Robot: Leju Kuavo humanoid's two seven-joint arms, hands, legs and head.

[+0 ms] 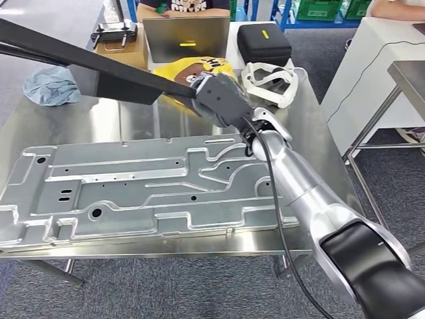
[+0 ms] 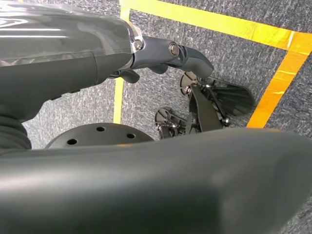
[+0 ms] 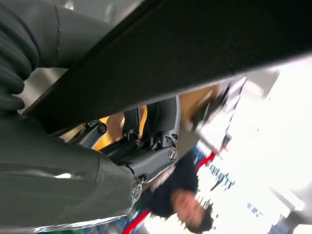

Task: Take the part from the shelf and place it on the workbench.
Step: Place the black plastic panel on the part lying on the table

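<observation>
Right hand (image 1: 220,98) clamped on one long dark part (image 1: 85,63), seen from the head camera above the far right of the workbench (image 1: 311,133); fingers mostly hidden under the grey cover, so degree of closure hard to judge beyond the grip itself. Part held clear of the bench, slanting from the hand toward the far left corner and cut off at the picture's edge. Flat on the bench, along the near edge, one large stamped metal panel (image 1: 140,193). Past the far edge and at the far right corner: one yellow bag (image 1: 175,70) partly behind the hand, one white headset (image 1: 270,83), one black case (image 1: 263,43), one laptop (image 1: 185,36), one cardboard box (image 1: 123,53) with a metal piece on top. One blue cloth (image 1: 50,86) near the far left corner. One person (image 1: 170,8) seated beyond the laptop, cut off at the top. From the left wrist camera: left hand (image 2: 173,53) over grey carpet (image 2: 228,53) with yellow tape lines (image 2: 279,83), fingers curled in, nothing in them. From the right wrist camera: right hand's dark fingers (image 3: 147,146) wrapped under the black part (image 3: 184,53), background blurred and overexposed.
</observation>
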